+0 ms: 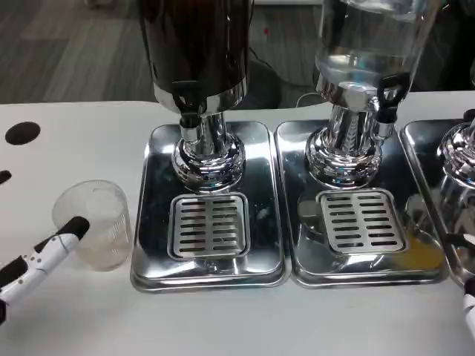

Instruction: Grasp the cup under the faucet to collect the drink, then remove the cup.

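At the near left, the left robot hand (44, 256) reaches in with one black-tipped finger nearing the clear cup (96, 222), not yet grasping it. A sliver of the right robot hand (469, 304) shows near right, state indeterminable. The cup stands upright on the white desk (237, 319), just left of the left drip tray (209, 215). Farther back, the dark dispenser's faucet (189, 111) hangs over that tray.

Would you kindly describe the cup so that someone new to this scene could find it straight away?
Start at the dark drink dispenser on the left shiny metal tray. Just left of that tray, on the white table, stands the cup, with the left hand reaching toward it. It is the one clear plastic thing there, small and see-through, unlike the gleaming steel beside it.
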Controlling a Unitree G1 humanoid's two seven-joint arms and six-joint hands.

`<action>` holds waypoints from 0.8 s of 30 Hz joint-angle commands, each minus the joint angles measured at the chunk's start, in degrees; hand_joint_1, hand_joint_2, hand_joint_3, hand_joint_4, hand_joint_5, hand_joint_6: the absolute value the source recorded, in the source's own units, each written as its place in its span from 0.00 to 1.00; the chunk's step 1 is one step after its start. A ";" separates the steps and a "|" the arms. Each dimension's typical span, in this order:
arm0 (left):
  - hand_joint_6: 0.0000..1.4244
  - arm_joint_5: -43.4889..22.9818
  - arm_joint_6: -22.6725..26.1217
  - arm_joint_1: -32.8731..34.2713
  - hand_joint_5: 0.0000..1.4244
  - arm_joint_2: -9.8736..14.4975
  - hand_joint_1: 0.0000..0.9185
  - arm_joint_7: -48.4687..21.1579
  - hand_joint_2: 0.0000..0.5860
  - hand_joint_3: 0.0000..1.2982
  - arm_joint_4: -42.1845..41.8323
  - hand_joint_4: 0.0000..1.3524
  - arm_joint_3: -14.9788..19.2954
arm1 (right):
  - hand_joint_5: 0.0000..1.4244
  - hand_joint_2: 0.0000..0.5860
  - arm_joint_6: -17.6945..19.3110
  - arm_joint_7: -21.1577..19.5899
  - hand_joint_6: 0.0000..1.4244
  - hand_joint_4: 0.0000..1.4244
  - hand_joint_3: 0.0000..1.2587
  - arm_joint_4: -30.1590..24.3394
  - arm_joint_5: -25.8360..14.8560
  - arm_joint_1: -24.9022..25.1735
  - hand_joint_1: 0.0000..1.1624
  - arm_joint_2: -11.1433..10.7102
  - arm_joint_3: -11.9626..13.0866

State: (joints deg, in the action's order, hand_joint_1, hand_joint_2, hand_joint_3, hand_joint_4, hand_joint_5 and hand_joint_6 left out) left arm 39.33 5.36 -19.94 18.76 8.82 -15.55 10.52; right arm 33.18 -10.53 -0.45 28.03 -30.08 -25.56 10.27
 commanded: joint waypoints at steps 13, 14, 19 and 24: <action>0.31 2.24 4.26 6.94 0.21 2.12 0.16 -0.38 0.08 0.14 7.74 0.10 -5.62 | 0.01 1.00 2.17 1.45 0.00 0.02 0.18 -2.04 -1.73 -1.50 0.32 -0.06 -0.03; 0.31 2.45 4.54 7.48 0.21 2.18 0.16 -0.46 0.08 0.14 8.17 0.10 -6.08 | 0.01 1.00 2.18 1.56 0.00 0.02 0.18 -2.17 -1.75 -1.53 0.32 -0.02 -0.05; 0.32 2.99 5.74 9.21 0.21 2.58 0.16 -0.61 0.09 0.14 9.45 0.11 -7.86 | 0.02 1.00 2.51 2.08 0.00 0.02 0.18 -2.53 -2.24 -1.64 0.32 0.01 -0.02; 0.32 3.64 7.17 11.31 0.22 2.79 0.17 -0.79 0.09 0.14 10.70 0.11 -10.06 | 0.02 1.00 3.23 2.42 0.00 0.02 0.18 -2.62 -2.92 -2.04 0.32 -0.32 0.44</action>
State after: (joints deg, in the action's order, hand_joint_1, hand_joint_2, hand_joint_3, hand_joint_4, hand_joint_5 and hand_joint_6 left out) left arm 41.50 11.67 -9.79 20.65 8.71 -5.58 1.87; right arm 35.07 -8.79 -2.57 26.31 -31.69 -25.49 10.29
